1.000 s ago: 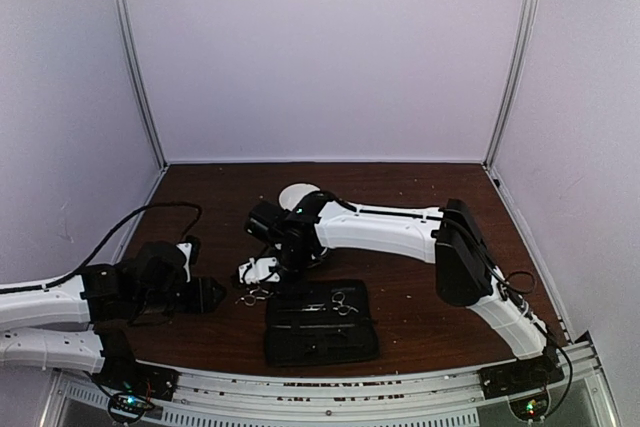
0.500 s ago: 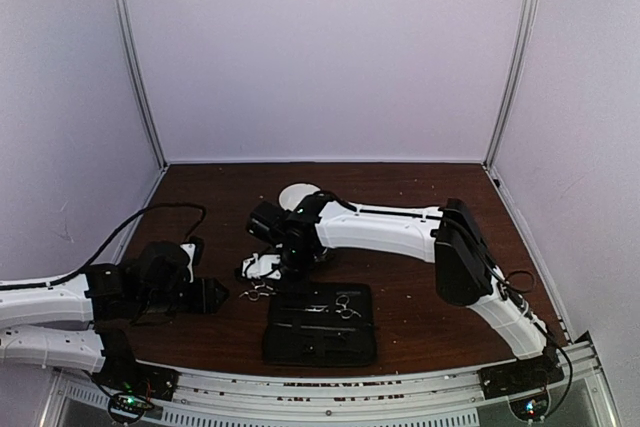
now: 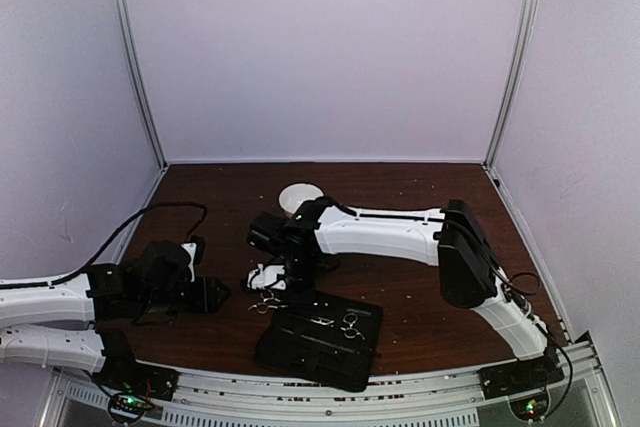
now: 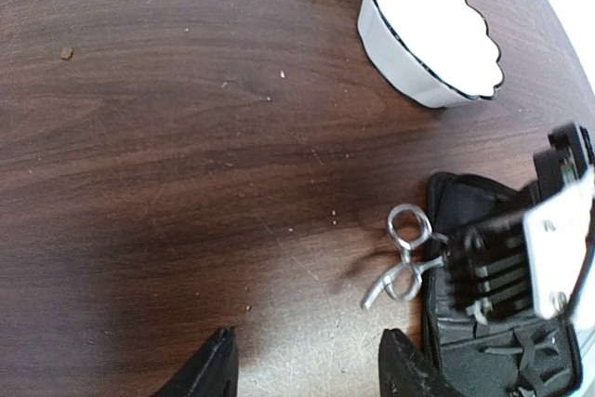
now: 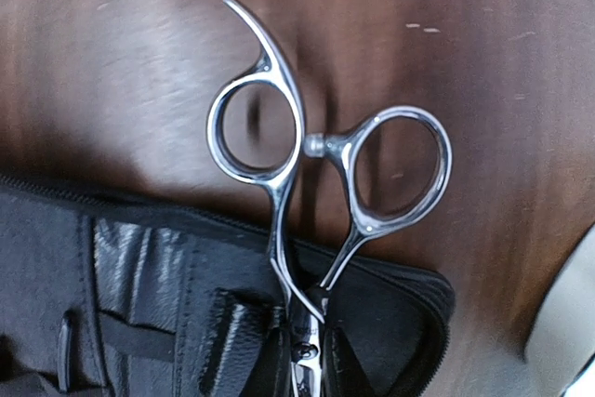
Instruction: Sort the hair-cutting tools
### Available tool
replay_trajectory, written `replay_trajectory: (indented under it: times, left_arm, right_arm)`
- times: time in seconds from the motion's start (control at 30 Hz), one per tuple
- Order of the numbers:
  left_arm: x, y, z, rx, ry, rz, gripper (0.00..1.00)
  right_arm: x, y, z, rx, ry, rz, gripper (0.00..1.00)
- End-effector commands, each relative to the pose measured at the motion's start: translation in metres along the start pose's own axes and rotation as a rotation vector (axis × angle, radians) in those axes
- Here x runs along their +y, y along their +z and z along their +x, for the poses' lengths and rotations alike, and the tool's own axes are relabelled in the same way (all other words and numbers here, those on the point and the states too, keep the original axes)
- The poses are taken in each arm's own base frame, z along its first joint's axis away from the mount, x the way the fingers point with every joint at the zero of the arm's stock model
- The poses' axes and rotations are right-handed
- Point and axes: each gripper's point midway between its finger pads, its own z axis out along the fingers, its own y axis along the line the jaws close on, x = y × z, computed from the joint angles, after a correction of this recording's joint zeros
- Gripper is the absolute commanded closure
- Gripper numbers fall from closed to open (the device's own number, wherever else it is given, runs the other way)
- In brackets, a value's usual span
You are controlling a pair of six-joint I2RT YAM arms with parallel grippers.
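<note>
Slim silver metal scissors with two ring handles (image 5: 275,194) are lying half in the flat black rectangular zip case (image 5: 112,267). Their blades are tucking under a strap inside the case's corner, and the rings are overhanging its edge onto the dark brown wooden tabletop (image 4: 139,137)

Right hand (image 3: 285,282) is hanging directly over that corner of the case. The wrist view is not showing its fingers clearly, so cannot tell whether they are apart or clamped on the blades

Left hand (image 4: 311,374) is hovering to the left of the case, low above bare tabletop, fingers apart and gripping nothing, short of the rings

Second silver pair of scissors (image 3: 347,325) is resting on the case's open face, toward its right side

White scalloped bowl with dark rim (image 4: 400,72) is sitting beyond the case, apart from it
</note>
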Motion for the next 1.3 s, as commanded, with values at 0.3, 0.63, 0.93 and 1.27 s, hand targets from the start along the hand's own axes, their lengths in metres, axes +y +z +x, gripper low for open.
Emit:
replay_trajectory:
  times: [0.3,0.63,0.93,1.27]
  left_arm:
    - [-0.003,0.000,-0.006,-0.038,0.003,0.024,0.45]
    - [-0.001,-0.002,-0.005,-0.042,-0.002,0.024,0.45]
    - [-0.010,0.004,-0.008,-0.003,0.116,0.013,0.44]
    - [-0.070,0.002,-0.019,0.069,0.499,0.202,0.41]
  right_arm:
    - [0.014,-0.017,0.019,0.042,0.202,0.045,1.00]
    - [0.002,-0.017,0.035,0.069,0.284,0.080,0.79]
    - [0.010,-0.095,0.033,-0.091,0.163,0.052,0.61]
    - [0.010,-0.067,0.112,-0.079,0.166,0.005,0.61]
